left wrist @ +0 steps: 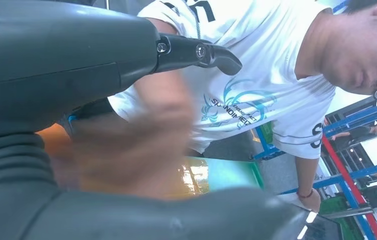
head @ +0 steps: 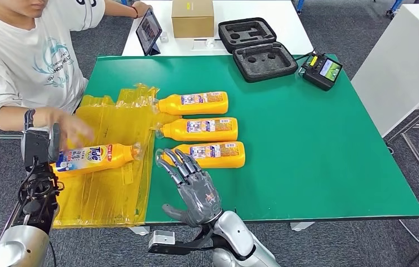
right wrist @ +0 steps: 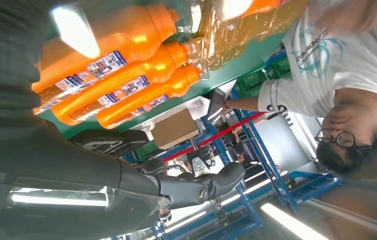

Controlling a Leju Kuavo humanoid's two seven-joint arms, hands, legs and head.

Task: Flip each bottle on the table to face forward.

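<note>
**Three bottles in a row, a fourth at the left hand**

Silver right arm's grey hand (head: 188, 183) lies nearest, hovering over the green table mat (head: 318, 156) with its fingers spread and nothing in them, fingertips just short of the nearest orange plastic bottle (head: 210, 154). Beyond that bottle lie the middle orange bottle (head: 201, 129) and the far orange bottle (head: 194, 103), all three on their sides, parallel, necks toward the crinkled yellow plastic sheet (head: 110, 189). On that sheet, a fourth orange bottle with a Tide label (head: 93, 158) lies at the left hand (head: 40, 146); those fingers do not grasp it. A person's blurred hand (head: 74, 129) reaches just beside that bottle.
</note>
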